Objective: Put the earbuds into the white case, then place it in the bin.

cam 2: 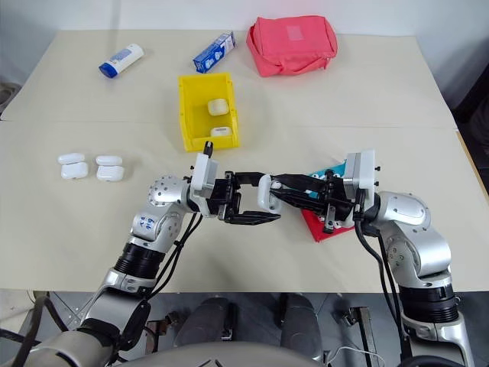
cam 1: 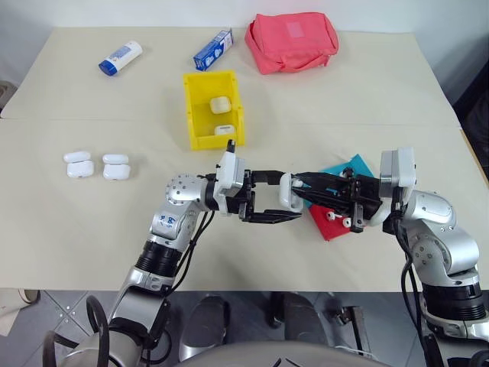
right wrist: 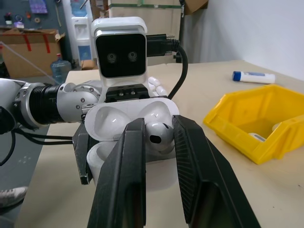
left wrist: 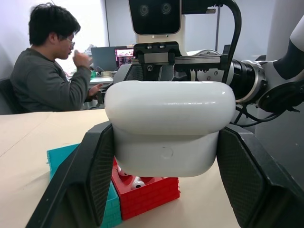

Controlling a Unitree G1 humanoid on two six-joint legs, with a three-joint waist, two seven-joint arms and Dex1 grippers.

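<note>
Beige bench (cam 1: 92,229) fills the scene; at six o'clock the left hand (cam 1: 284,203) is clamped on the small glossy white plastic case (right wrist: 130,135), lid open, well short of the yellow plastic bin (cam 1: 195,115) at twelve. The right hand (right wrist: 159,137) pinches a tiny white earbud (right wrist: 159,133) at its well; judging by this, seating it squarely comes next.

No text, brand or number can be read anywhere. The blue-and-white box (cam 1: 213,49) at approx. 12 o'clock on the desk (cam 1: 92,229) carries print, but it is too small to read. Same for the white-and-blue tube (cam 1: 121,58) at approx. 11 o'clock: a label is there, letters not legible. The monitor in front of the seated person (left wrist: 47,71) shows coloured content, no words to make out. The small items on the far wall are also unreadable.
</note>
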